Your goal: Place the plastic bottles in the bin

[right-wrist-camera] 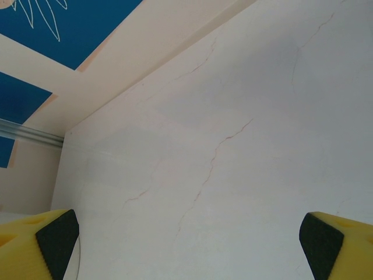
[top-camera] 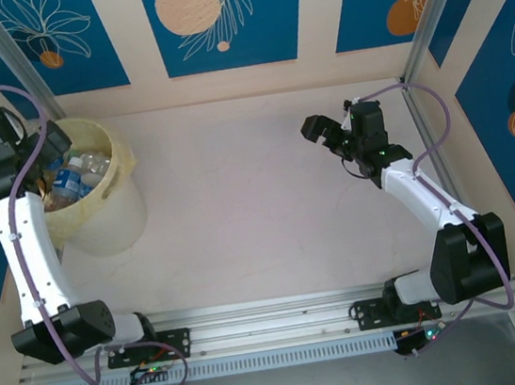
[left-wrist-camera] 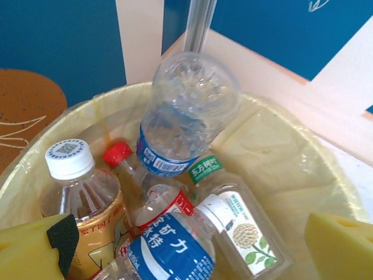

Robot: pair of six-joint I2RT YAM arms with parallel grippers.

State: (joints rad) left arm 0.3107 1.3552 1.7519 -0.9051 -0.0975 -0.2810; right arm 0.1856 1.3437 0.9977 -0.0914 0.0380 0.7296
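Note:
The pale-yellow bin [top-camera: 113, 211] stands at the table's far left with a clear liner, and several plastic bottles [top-camera: 73, 177] lie inside it. My left gripper [top-camera: 45, 163] hangs open over its mouth. In the left wrist view the left gripper [left-wrist-camera: 189, 242] holds nothing between its yellow fingers [left-wrist-camera: 35, 248]. Below it lie a clear blue-labelled bottle [left-wrist-camera: 183, 114], a white-capped orange-labelled bottle [left-wrist-camera: 78, 192], a red-capped bottle [left-wrist-camera: 118, 153], a blue-labelled bottle [left-wrist-camera: 169, 248] and a white-labelled bottle [left-wrist-camera: 247, 233], against the bin's wall [left-wrist-camera: 280, 151]. My right gripper [top-camera: 321, 132] is open above bare table at the right.
The right gripper [right-wrist-camera: 189, 239] looks down on the pale tabletop [right-wrist-camera: 233, 134], with the back wall's base nearby. Blue patterned panels and metal posts [top-camera: 428, 9] enclose the table. The arm bases stand on a rail [top-camera: 275, 328] at the near edge.

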